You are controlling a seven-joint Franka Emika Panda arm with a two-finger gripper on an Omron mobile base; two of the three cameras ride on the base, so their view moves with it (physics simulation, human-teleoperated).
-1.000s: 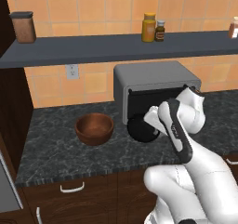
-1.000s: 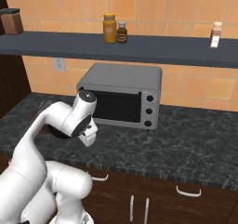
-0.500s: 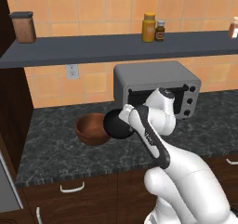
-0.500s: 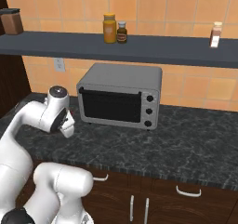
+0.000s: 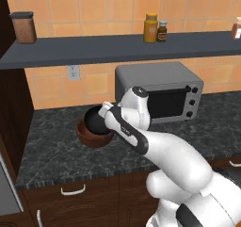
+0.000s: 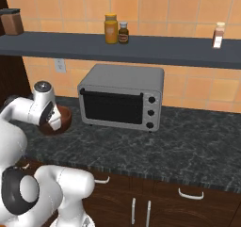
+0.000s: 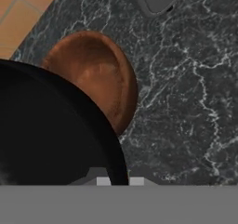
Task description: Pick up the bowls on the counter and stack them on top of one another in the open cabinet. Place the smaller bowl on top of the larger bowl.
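Note:
The smaller bowl (image 5: 96, 119), plain black, hangs tilted just above the larger bowl (image 5: 93, 135), a reddish-brown wooden bowl resting on the counter (image 5: 56, 155) left of the toaster oven. My gripper (image 5: 105, 112) is shut on the black bowl's rim. In the hand view the smaller bowl (image 7: 51, 135) fills the lower left, its rim pinched at my gripper (image 7: 120, 180), and the larger bowl (image 7: 100, 76) lies beyond it on the counter (image 7: 186, 102). In the right base view my wrist partly hides the larger bowl (image 6: 62, 121). The open cabinet (image 5: 117, 49) (image 6: 141, 49) runs overhead.
A grey toaster oven (image 5: 160, 96) (image 6: 122, 96) stands right of the bowls. On the shelf are a brown canister (image 5: 23, 27), an orange jar (image 5: 150, 28), a small dark bottle (image 5: 162, 31) and a bottle (image 6: 217, 35) far right. A tall dark brown cabinet (image 5: 12, 108) bounds the left.
My arm has swung left with the black bowl, from in front of the toaster oven to just above the brown bowl. The brown bowl has stayed put.

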